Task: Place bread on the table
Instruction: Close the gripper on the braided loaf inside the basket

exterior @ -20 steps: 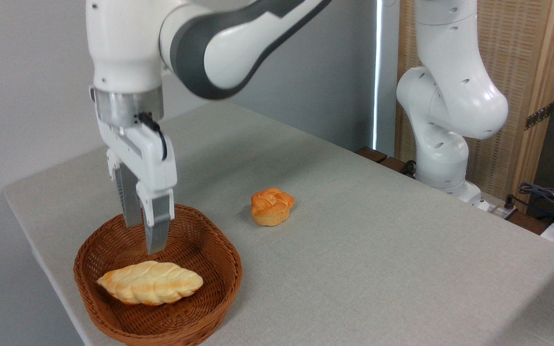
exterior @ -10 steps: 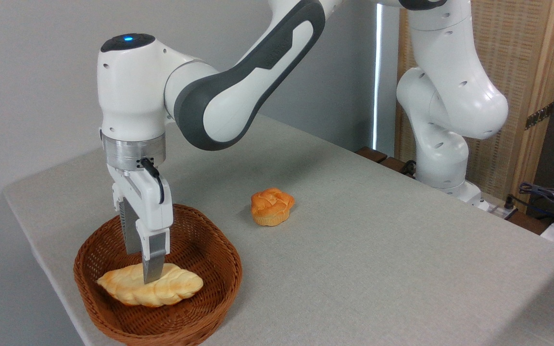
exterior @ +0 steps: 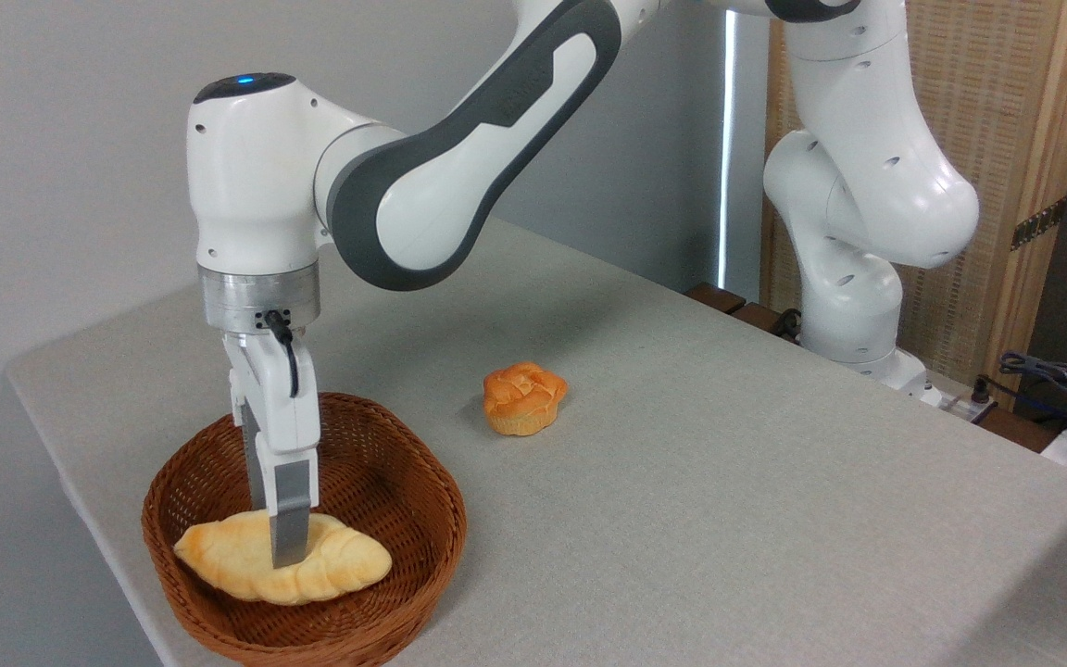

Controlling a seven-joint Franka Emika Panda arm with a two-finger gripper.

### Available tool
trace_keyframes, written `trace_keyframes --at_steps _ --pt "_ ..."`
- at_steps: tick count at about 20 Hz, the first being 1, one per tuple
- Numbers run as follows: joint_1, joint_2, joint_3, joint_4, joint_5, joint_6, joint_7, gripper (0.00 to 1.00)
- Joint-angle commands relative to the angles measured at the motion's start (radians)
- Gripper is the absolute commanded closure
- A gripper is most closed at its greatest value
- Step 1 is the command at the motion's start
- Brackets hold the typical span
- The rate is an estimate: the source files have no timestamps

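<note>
gripper (exterior: 285, 547): pointing straight down into the basket, fingers on either side of the loaf's middle. The near finger (exterior: 291, 519) sits flat against the front of the bread; the other one is mostly hidden behind it. Not clamped onto the loaf yet, the fingers are still wide open, though from this angle I can't fully see the far side, so take that with a grain of salt.

bread (exterior: 330, 567): long pale golden loaf, lying lengthwise right under the gripper, one pointed end sticking out to the left of the fingers and the fatter end out to the right. Its underside looks like it's down on the basket floor, not out on the table yet.

basket (exterior: 404, 482): brown wicker, round-ish, all around the gripper's fingertips. Rim curves behind and in front of the fingers.

table (exterior: 728, 482): light grey-beige cloth top, the basket sits on its near left corner, so nearly all the bare surface lies right of and behind the gripper.

bun (exterior: 523, 397): small round orange one, well off to the right of the gripper and further back, sitting on the table by itself, apart from the basket.

arm (exterior: 459, 157): white and grey, reaches in from the upper right and bends down to the wrist right above the gripper. Blue light on top of the wrist joint.
</note>
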State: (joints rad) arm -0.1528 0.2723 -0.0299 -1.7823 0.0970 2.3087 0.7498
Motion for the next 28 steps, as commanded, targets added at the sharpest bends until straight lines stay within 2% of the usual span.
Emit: trace_keyframes --at_steps 1,2,3,5,16,24,28 --pt "0.006 0.007 0.002 -0.012 0.018 0.032 0.081 0.50" --pt "0.006 0.007 0.002 -0.015 0.018 0.031 0.106 0.61" --pt "0.006 0.007 0.004 -0.017 0.018 0.032 0.118 0.67" --pt "0.006 0.008 0.005 -0.017 0.018 0.032 0.120 0.75" --pt "0.006 0.007 0.008 -0.017 0.018 0.032 0.118 0.82" --pt "0.007 0.005 0.010 -0.015 0.018 0.031 0.115 0.83" --pt "0.007 -0.012 0.016 -0.014 -0.003 0.024 0.109 0.83"
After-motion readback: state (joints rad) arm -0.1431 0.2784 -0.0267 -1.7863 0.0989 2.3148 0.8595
